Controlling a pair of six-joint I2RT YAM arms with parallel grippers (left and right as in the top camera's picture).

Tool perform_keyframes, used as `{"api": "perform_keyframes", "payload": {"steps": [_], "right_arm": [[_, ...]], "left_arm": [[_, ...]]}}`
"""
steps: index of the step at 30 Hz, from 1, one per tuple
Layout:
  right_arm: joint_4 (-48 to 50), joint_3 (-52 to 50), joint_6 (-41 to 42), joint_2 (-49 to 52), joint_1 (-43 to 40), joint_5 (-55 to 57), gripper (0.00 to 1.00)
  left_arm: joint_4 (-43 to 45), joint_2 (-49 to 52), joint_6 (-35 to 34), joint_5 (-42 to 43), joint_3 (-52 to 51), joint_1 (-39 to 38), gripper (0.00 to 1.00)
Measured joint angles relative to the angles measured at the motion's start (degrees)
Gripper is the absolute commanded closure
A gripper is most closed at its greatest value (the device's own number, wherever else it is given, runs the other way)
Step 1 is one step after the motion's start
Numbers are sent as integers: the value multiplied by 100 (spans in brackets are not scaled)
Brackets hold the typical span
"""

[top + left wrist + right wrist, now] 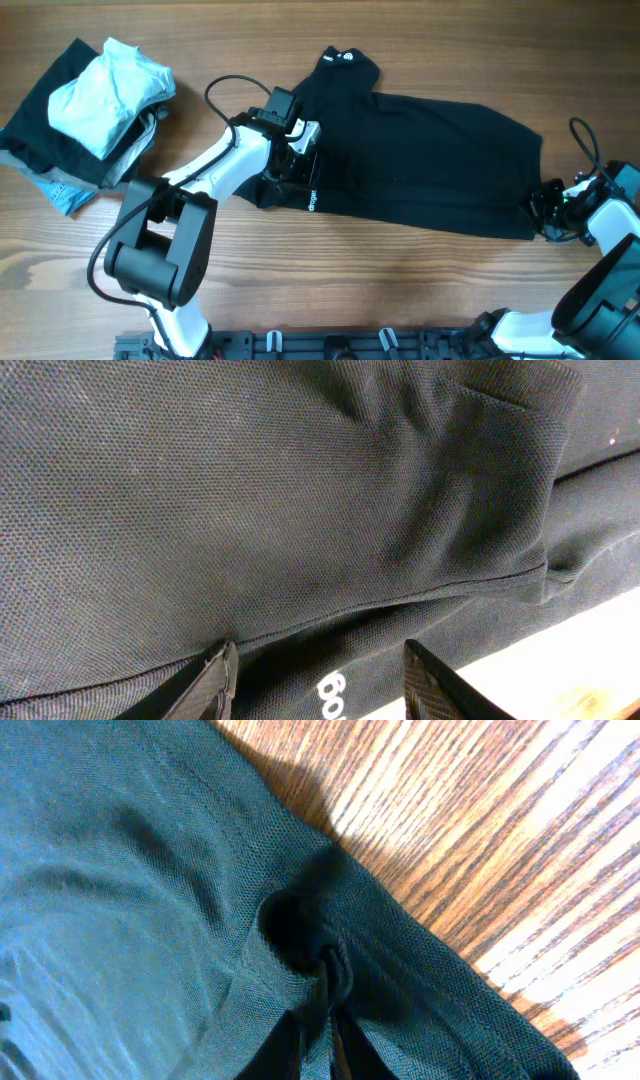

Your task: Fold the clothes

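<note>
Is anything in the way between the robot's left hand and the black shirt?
No, nothing visible. The left gripper is right at the black shirt with its fingers open, and only cloth shows between them. The right gripper pinches the shirt's edge.

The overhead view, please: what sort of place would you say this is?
Likely a robot laundry-folding bench: wooden table, black shirt between left arm and right arm, clothes pile waiting.

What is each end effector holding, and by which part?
The right end effector pinches the black knit fabric shirt at its right-side edge, cloth bunched in its grip. The left end effector is open above the shirt, holding nothing.
</note>
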Motion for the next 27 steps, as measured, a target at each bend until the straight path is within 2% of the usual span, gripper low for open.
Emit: {"api": "perform_keyframes", "payload": {"steps": [6, 10, 14, 15, 16, 18, 20, 22, 24, 27], "right_arm": [[74, 85, 444, 0, -2, -791, 96], [654, 120, 1043, 0, -57, -1499, 96], [883, 120, 1884, 0, -66, -1290, 96], [901, 120, 2002, 0, -66, -1182, 82], [925, 120, 2111, 0, -66, -1047, 61], [957, 120, 2138, 0, -66, -835, 50], [1036, 120, 1749, 0, -66, -695, 47], [1019, 122, 1187, -2, -66, -616, 48], [597, 175, 522, -15, -122, -634, 52], [-831, 363, 109, -278, -245, -511, 57]], "left_arm": [[0, 0, 0, -2, 0, 0, 47], [-2, 0, 0, 0, 0, 0, 47], [0, 0, 0, -2, 0, 0, 47], [0, 0, 0, -2, 0, 0, 47], [0, 0, 0, 0, 0, 0, 44], [2, 0, 7, 0, 0, 0, 40], [33, 0, 17, 0, 0, 0, 38], [48, 0, 17, -2, 0, 0, 55], [46, 0, 46, 2, 0, 0, 72], [-105, 0, 63, 101, 4, 0, 76]]}}
